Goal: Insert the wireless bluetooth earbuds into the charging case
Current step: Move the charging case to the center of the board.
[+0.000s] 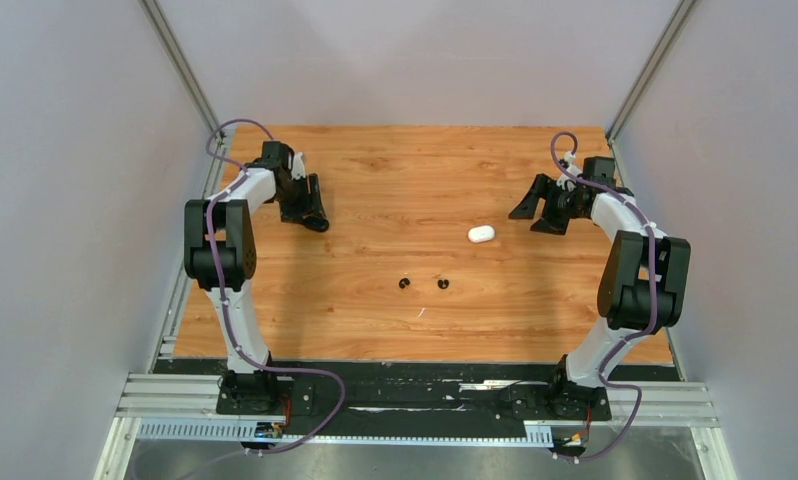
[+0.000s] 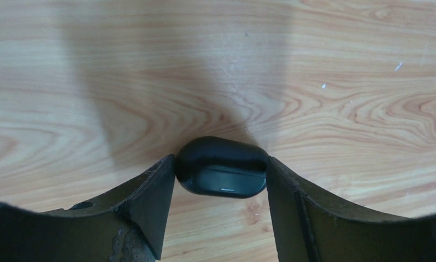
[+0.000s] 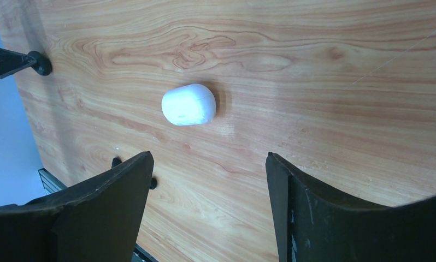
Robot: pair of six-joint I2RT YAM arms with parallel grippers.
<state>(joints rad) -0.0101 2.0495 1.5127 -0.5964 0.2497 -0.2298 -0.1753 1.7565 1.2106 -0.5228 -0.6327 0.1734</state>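
On grainy tbl: rounded blk case

Wht/blk arms, purple cables

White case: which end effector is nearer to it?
Right. The right end effector sits open just right of the white case; the left end effector is across the table, closed around the black case.
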